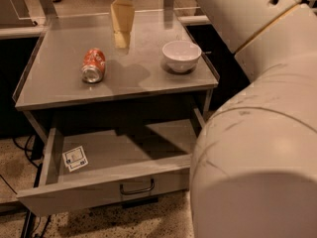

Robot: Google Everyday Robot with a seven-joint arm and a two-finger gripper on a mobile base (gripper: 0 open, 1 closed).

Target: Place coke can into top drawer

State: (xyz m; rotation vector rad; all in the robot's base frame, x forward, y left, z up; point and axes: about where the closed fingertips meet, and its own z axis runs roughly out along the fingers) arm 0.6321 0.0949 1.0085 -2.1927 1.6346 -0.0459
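Observation:
The coke can (pixel 94 65) lies on its side on the left part of the grey cabinet top (pixel 59 83), its silver end facing the front. The gripper (pixel 122 26) hangs above the back middle of the top, right of and behind the can, not touching it and holding nothing. The top drawer (pixel 114 185) stands pulled open below the top, with a dark handle (pixel 136 188) on its front panel and a white square tag (pixel 75 158) inside at the left. My arm hides the drawer's right end.
A white round bowl (pixel 181 55) stands on the right part of the top. My large white arm (pixel 257 133) fills the right side of the view. Speckled floor (pixel 148 219) lies in front of the drawer, with black cables (pixel 22 148) at the left.

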